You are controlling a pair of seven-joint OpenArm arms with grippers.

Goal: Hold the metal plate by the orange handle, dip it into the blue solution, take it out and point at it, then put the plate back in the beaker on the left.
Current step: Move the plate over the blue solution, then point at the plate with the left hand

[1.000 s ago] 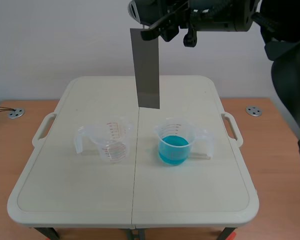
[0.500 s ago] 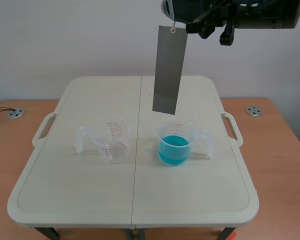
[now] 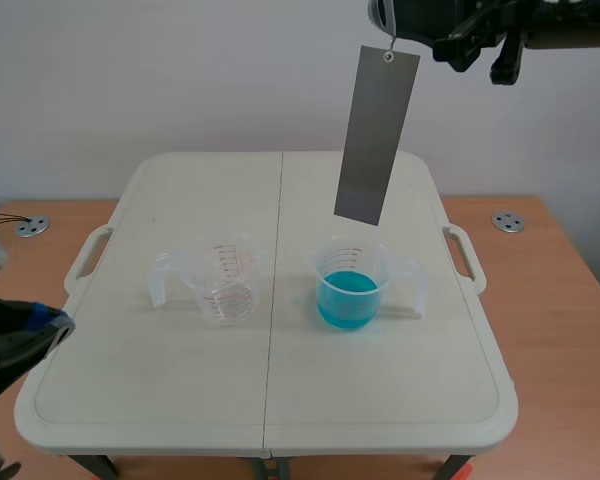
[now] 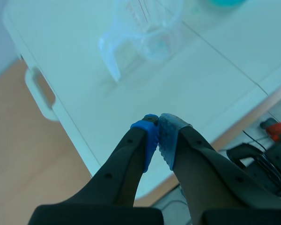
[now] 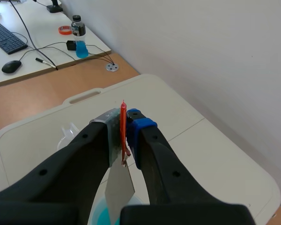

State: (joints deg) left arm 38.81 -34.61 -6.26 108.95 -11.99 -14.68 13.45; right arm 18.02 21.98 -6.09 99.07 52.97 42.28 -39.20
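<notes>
A long grey metal plate [image 3: 376,135] hangs tilted above the beaker of blue solution [image 3: 349,288], its lower edge just over the rim. My right gripper [image 3: 395,40] is high at the top right, shut on the plate's thin orange handle [image 5: 123,132]; the plate [image 5: 118,187] drops below the fingers with blue liquid [image 5: 99,218] under it. The empty clear beaker [image 3: 220,279] stands left of the blue one and shows ahead of my left gripper [image 4: 158,133] as the clear beaker [image 4: 145,29]. My left gripper [image 3: 50,325] is shut on nothing, low at the table's near left corner.
The beakers stand on a white folding table [image 3: 140,400] with side handles [image 3: 463,256], set on a wooden surface. In the right wrist view a desk beyond carries a keyboard [image 5: 7,36], a mouse [image 5: 11,66] and a small bottle [image 5: 78,40].
The right arm has carried the hanging plate rightward, from over the table's middle to above the blue beaker. My left arm has come into view at the lower left.
</notes>
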